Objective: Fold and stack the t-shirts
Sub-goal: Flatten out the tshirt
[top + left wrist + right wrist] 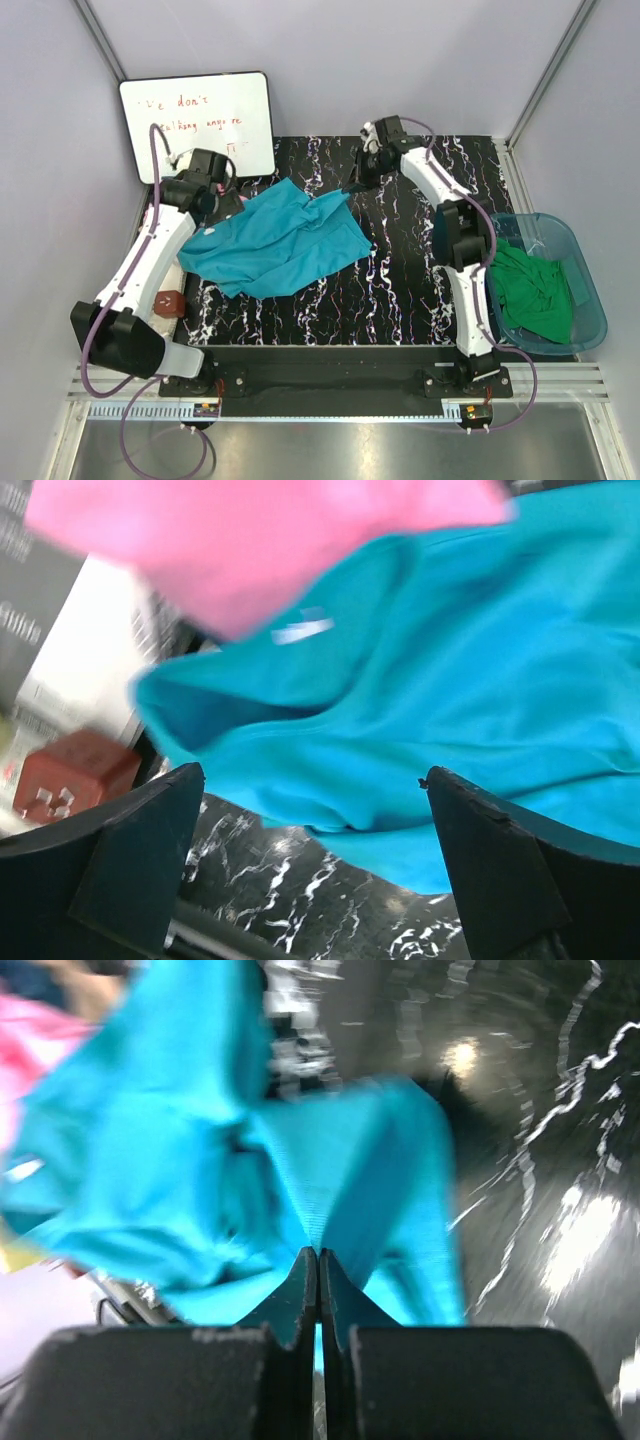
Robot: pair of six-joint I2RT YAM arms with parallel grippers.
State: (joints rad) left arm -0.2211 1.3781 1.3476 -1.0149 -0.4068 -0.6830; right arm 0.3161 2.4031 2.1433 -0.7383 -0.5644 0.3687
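Teal shirt (275,245) lies crumpled, not folded, left-centre on the bench (400,280), with one corner reaching toward the right arm. Pink shirt (250,540) sits at its far-left edge, touching it, mostly hidden under the left arm in the top view. Green shirts (535,290) are bunched in the tub (598,318), off to the right and well apart.

Right claw (318,1255) is closed at the teal corner. A sliver of teal shows between the fingers, so it looks pinched on a thin fold right at the tips. Left claw (312,780) is wide open and holds nothing. It hangs high above the teal shirt's collar area, pink cloth close above in its view.

Risks:
- The tip-only pinch is shallow, so a pull could let the cloth slip out.
- Can't tell whether one layer or two is pinched. If two, the shirt won't spread flat.
- With only the right side held, a pull would probably drag the shirt in a bunch rather than open it.
- If the left claw shuts where it is, it will catch nothing, being well above the cloth.
- Both wrist views are blurred, so the exact contact is uncertain.

Around: a whiteboard (200,115) leans at the far left, behind the left claw. A red-brown block (70,770) sits near the bench's left edge beside the left arm and could be knocked by a sweep. The bench between the shirt and the tub has nothing on it.
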